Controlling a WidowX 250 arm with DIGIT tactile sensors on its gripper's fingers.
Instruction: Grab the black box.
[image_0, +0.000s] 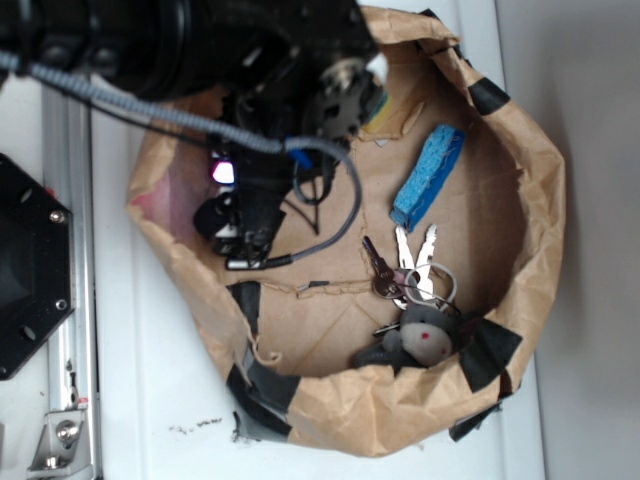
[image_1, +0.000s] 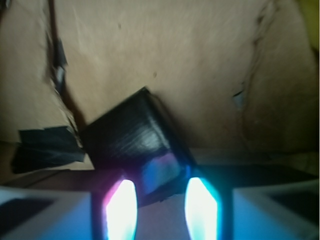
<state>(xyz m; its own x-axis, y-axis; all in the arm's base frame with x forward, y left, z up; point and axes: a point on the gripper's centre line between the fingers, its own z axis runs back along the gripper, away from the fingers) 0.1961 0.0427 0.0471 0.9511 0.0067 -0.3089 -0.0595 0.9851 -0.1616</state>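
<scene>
Glowing fingertips (image_1: 121, 210) of your gripper (image_1: 161, 210) stand spread, the black box (image_1: 134, 136) tilted just ahead, ungrasped; you're approaching, so advance, then close on it.

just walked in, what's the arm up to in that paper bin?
The WidowX gripper is down inside the brown paper bin, going for the black box. In the wrist view the box sits tilted just ahead of the glowing fingertips, partly between them; the jaws look open and I can't confirm contact. A blue sponge, keys and a small plush toy lie untouched on the other side of the bin.
</scene>
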